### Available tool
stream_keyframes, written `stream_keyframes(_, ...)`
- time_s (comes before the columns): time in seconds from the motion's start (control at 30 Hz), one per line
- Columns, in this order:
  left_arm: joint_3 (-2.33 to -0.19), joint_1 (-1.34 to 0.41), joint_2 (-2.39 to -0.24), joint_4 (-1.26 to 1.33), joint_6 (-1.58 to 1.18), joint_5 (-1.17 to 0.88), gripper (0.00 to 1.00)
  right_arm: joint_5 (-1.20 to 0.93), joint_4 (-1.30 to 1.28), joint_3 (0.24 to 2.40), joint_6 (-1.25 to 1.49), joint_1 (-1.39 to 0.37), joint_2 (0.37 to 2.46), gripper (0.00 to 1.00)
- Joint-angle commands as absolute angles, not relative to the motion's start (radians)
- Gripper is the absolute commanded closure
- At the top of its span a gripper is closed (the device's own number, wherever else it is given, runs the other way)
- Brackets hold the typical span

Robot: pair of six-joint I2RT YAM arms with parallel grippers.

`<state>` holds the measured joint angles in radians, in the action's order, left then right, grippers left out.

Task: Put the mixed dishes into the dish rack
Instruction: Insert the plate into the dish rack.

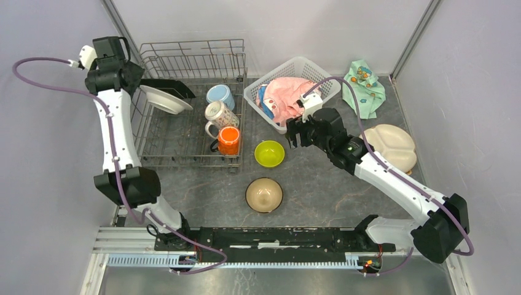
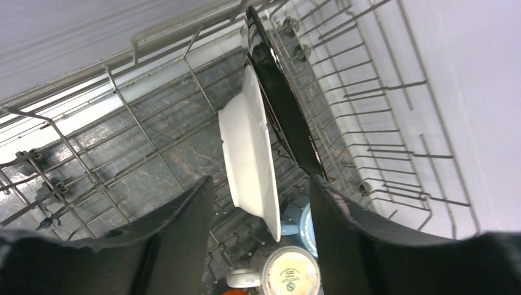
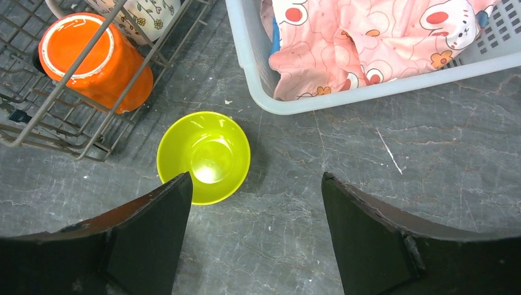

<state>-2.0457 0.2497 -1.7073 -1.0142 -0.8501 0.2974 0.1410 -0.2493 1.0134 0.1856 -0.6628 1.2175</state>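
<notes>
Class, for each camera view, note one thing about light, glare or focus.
Top view: even light, only soft shadows by the tan bowl. Left wrist view: sheen on the dark plate, the left pincer blurred at the bottom edge. Right wrist view: a bright highlight inside the green bowl, table sharp.

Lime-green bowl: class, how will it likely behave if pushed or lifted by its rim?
The green bowl looks glossy, so it is probably slippery in a rim pinch. Upright on the smooth table, it would likely slide, not roll, if pushed. Small and thin-rimmed, it seems light.
</notes>
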Motion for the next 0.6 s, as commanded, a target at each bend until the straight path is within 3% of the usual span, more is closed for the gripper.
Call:
stream_keyframes(0.0,-2.019,0.283,-1.624,-1.019,-0.837,0.306,0.35,0.137,-0.225,1.062,0.188,-0.66,1.229,0.17)
stream_keyframes(0.1,-1.913,0.306,-1.59,-0.942,-0.916,0.121,0.47,0.128,-0.218,1.064,0.189,-0.66,1.231,0.17)
stream_keyframes(0.23,-1.847,0.305,-1.601,-0.835,-0.975,0.006,0.55,0.13,-0.218,1.068,0.18,-0.66,1.23,0.17)
stream_keyframes(0.57,-1.854,0.263,-1.689,-0.858,-0.978,-0.064,0.52,0.157,-0.201,1.045,0.157,-0.66,1.216,0.16)
